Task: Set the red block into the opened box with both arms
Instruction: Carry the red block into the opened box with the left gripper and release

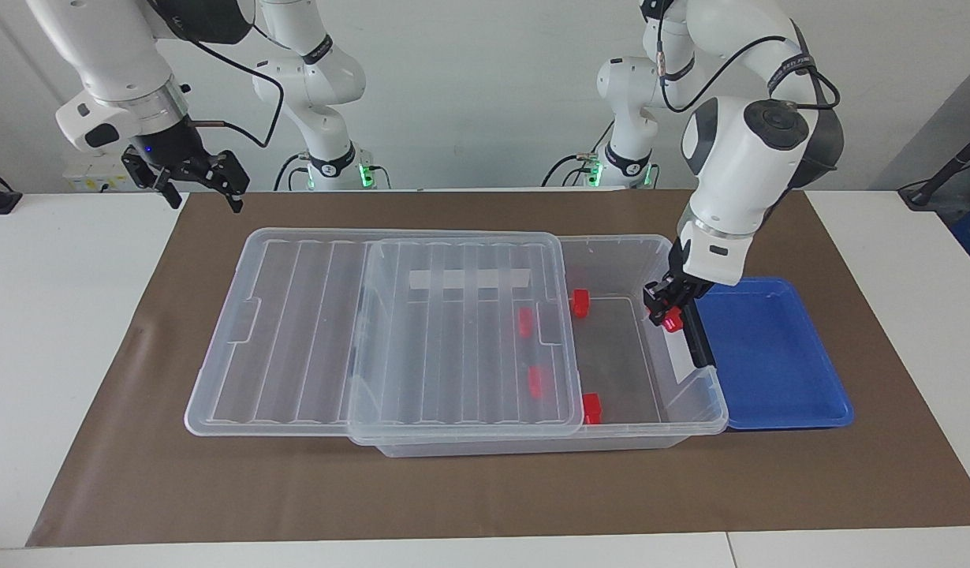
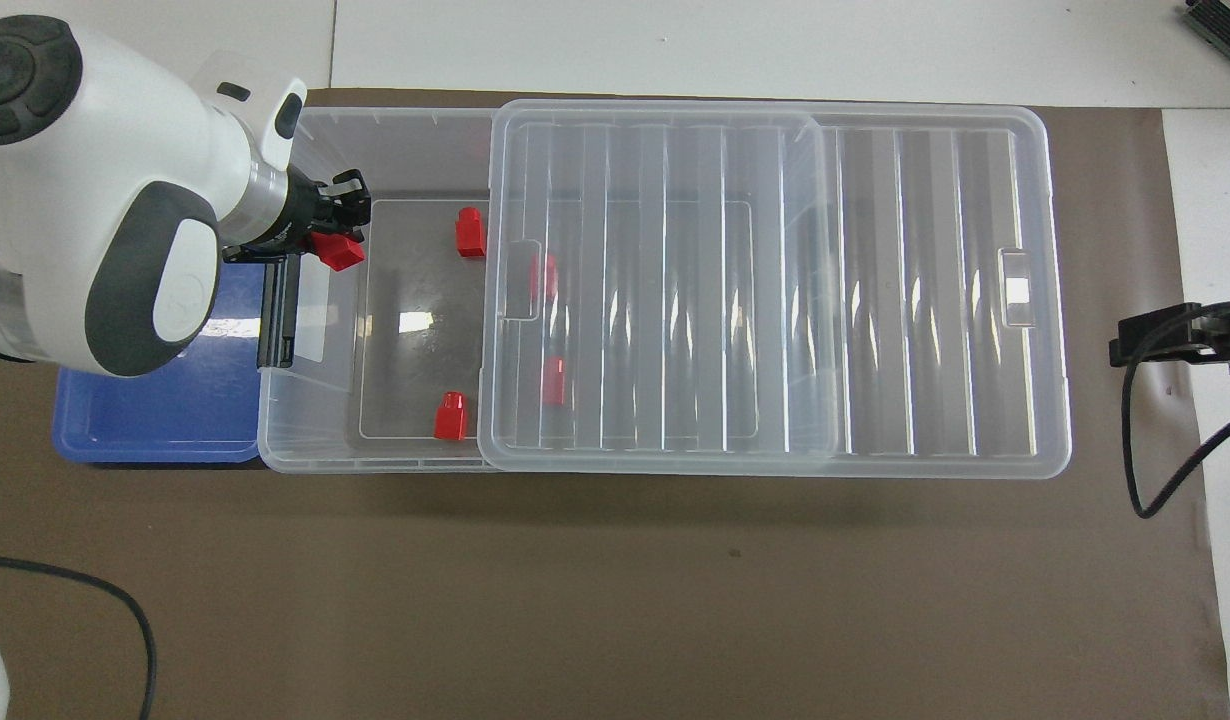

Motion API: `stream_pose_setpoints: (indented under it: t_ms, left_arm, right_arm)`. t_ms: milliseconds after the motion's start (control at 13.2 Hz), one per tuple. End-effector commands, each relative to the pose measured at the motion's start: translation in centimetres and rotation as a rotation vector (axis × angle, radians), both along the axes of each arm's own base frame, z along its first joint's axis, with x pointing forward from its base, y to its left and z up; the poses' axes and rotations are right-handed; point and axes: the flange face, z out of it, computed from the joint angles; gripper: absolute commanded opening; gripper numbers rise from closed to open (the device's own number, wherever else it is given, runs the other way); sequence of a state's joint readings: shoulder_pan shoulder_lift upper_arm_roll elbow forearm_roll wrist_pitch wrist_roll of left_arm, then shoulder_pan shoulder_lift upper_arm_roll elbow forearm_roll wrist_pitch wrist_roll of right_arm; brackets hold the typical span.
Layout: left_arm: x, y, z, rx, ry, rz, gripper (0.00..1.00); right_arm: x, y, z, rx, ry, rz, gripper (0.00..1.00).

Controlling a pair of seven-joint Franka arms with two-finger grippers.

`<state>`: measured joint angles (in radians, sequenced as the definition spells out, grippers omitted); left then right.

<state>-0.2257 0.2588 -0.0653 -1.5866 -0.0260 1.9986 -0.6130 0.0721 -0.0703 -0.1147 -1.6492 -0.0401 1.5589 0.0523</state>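
My left gripper [image 1: 665,306] [image 2: 335,232] is shut on a small red block [image 1: 673,319] [image 2: 337,251]. It hangs over the open end of the clear box [image 1: 678,410] [image 2: 305,440], just inside the end wall with the black handle [image 1: 692,327]. The ribbed lid [image 1: 374,331] [image 2: 775,290] is slid toward the right arm's end, leaving the handle end uncovered. Several more red blocks [image 1: 580,302] [image 2: 469,232] lie on the box floor, two of them under the lid. My right gripper [image 1: 203,201] waits open in the air over the mat's edge by the lid's end.
A shallow blue tray [image 1: 777,363] [image 2: 155,420] sits against the box's handle end, with nothing in it. Box and tray rest on a brown mat [image 1: 453,489]. A black cable [image 2: 1135,470] trails from the right arm.
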Motion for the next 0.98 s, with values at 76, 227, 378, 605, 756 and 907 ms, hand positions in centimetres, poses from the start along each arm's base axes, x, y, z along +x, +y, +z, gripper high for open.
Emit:
stream_pose_setpoints:
  t_ms: [76, 227, 378, 605, 756, 907]
  left_arm:
    - [-1.8, -2.0, -5.9, -0.006, -0.047, -0.011, 0.0]
    - [-1.8, -2.9, -8.5, 0.043, -0.056, -0.054, 0.0]
    - [-2.2, -3.4, -11.2, 0.082, -0.043, -0.088, 0.0]
    - [-2.7, -4.4, -15.7, 0.091, -0.06, -0.118, 0.0]
    - [-2.9, -4.1, -17.4, 0.088, -0.059, -0.117, 0.0]
    - [-2.9, -4.0, -19.0, 0.085, -0.065, -0.12, 0.0]
  right_arm:
    - [-0.3, -0.4, 0.0, 0.007, -0.006, -0.004, 1.0]
    - [-0.3, -0.3, 0.0, 0.009, -0.006, -0.005, 1.0]
    - [-0.3, -0.3, 0.0, 0.009, -0.006, -0.005, 1.0]
    - [-0.3, -0.3, -0.1, 0.009, -0.005, -0.004, 1.0]
    - [-0.3, -0.3, -0.1, 0.009, -0.005, -0.004, 1.0]
    - [-0.4, -0.4, -0.2, 0.009, -0.003, -0.004, 1.0]
